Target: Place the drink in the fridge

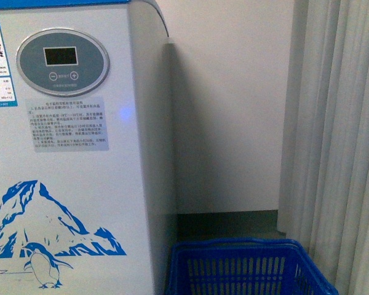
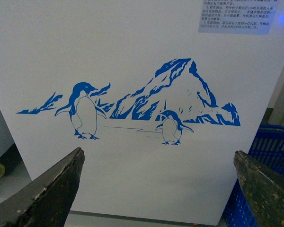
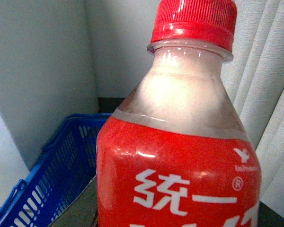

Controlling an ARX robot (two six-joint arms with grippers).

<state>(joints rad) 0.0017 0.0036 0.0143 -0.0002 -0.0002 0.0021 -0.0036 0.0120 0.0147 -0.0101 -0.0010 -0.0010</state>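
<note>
Filling the right wrist view, the drink bottle (image 3: 180, 142) stands upright and very close to the camera, with a ribbed red cap (image 3: 194, 21), a pale, fogged neck and a red label (image 3: 180, 189) bearing white Chinese characters. Dark finger parts press against both its sides at the lower edge, so the right gripper (image 3: 177, 220) is clamped on it. A blue slotted basket (image 3: 52, 175) lies behind and below the bottle. In the front view the white fridge (image 1: 67, 184) fills the left side, its oval grey display (image 1: 63, 61) above a blue penguin-and-mountain picture (image 1: 43, 227); a pleated curtain (image 1: 338, 123) hangs at the right. The left gripper (image 2: 156, 189) faces the fridge front with its jaws spread wide, holding nothing.
</note>
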